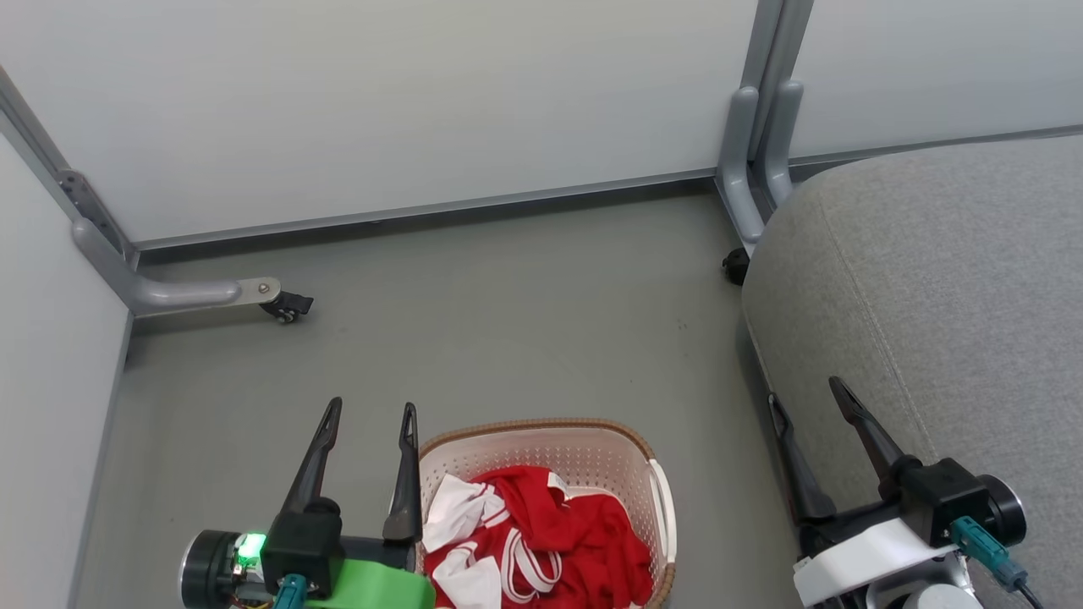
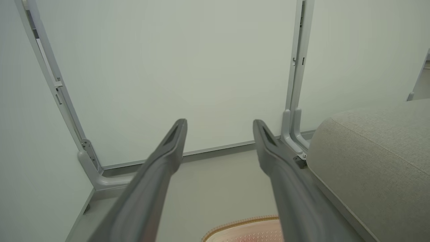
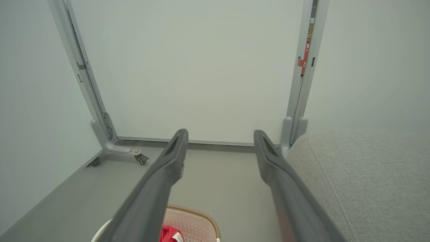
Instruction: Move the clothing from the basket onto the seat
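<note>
Crumpled red-and-white clothing (image 1: pixel 550 533) fills the cream basket (image 1: pixel 584 452).

The basket (image 1: pixel 584 452) is showing cream-white perforated walls and a brown woven-look rim. Inside the basket, the clothing (image 1: pixel 584 524) is showing red fabric with white sleeves and white stripes. Right of the basket, the seat (image 1: pixel 948 279) is presenting plain grey woven upholstery. Beyond the basket, the floor (image 1: pixel 508 321) is appearing dull grey and the partition panels (image 1: pixel 381 101) pale white, framed in grey metal.
</note>
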You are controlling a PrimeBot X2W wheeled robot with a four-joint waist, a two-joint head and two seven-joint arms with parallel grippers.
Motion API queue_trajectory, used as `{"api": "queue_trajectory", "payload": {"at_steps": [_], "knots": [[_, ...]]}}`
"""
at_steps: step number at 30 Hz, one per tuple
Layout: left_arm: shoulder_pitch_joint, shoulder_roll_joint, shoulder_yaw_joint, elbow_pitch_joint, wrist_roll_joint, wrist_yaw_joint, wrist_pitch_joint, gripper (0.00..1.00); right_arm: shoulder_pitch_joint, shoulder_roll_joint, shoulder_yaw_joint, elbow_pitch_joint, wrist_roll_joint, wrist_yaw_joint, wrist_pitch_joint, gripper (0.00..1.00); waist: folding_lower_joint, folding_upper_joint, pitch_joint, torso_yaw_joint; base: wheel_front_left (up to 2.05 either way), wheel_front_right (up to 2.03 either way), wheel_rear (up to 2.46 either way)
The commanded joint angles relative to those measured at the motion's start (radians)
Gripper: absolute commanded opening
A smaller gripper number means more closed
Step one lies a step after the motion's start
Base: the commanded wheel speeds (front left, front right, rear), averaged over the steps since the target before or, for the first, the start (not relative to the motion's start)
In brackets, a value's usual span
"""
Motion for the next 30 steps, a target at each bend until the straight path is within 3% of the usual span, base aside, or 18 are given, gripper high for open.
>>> {"api": "queue_trajectory", "payload": {"at_steps": [1,9,15,20,30], "knots": [[0.003,0.006,-0.004,0.009,0.006,-0.006,-0.001,1.0,0.002,-0.003,-0.005,-0.008,-0.001,0.0,-0.004,1.0,0.0,0.0,0.021,0.0,0.0,0.0,0.0],[-0.078,0.006,-0.025,0.016,0.043,-0.028,-0.001,1.0,-0.07,-0.016,-0.035,-0.042,-0.002,0.0,-0.003,1.0,0.0,0.0,0.184,-0.001,0.0,0.0,0.0],[-0.176,0.006,-0.055,0.093,0.055,-0.077,-0.001,1.0,-0.159,-0.019,-0.043,-0.068,0.006,0.0,-0.003,1.0,0.0,0.0,0.332,-0.015,0.0,0.0,0.0],[-0.298,0.025,-0.115,0.236,0.089,-0.131,-0.001,1.0,-0.234,-0.021,-0.038,-0.084,0.009,0.0,-0.003,1.0,0.0,0.0,0.456,-0.039,0.0,0.0,0.0],[-0.554,0.068,-0.228,0.536,0.141,-0.166,-0.001,1.0,-0.346,-0.016,-0.032,-0.107,0.01,0.0,-0.003,1.0,0.0,0.0,0.657,-0.102,0.0,0.0,0.0]]}}
